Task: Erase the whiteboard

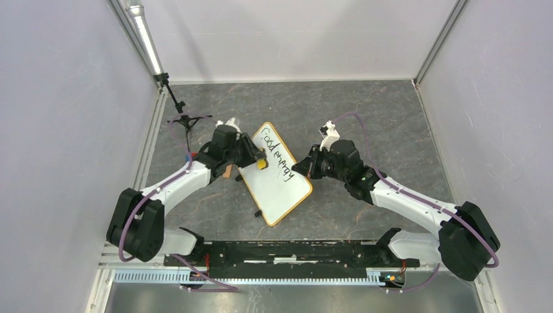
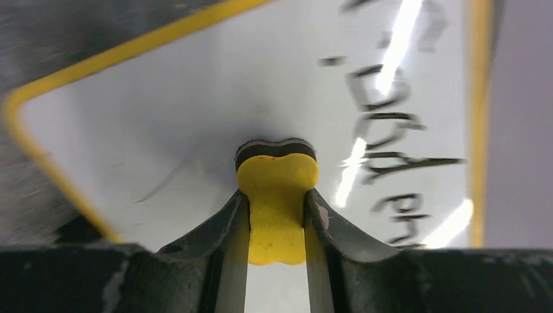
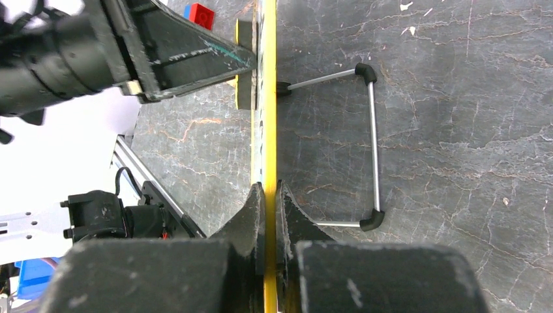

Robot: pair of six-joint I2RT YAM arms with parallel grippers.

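The whiteboard (image 1: 279, 189), white with a yellow-orange frame, stands propped at a slant in the middle of the table. Black handwriting (image 1: 276, 152) runs along its right side. My left gripper (image 1: 259, 162) is shut on a yellow eraser (image 1: 261, 163) with a black felt face. In the left wrist view the eraser (image 2: 277, 171) presses against the whiteboard (image 2: 163, 111), left of the handwriting (image 2: 391, 130). My right gripper (image 3: 269, 194) is shut on the whiteboard's frame edge (image 3: 269, 98); from above, the right gripper (image 1: 301, 168) sits at the board's right edge.
A wire stand (image 3: 372, 117) juts out behind the board onto the dark marbled table (image 1: 365, 117). A small black tripod (image 1: 186, 121) stands at the back left. A red block (image 3: 202, 13) lies beyond the left arm. Grey walls enclose three sides.
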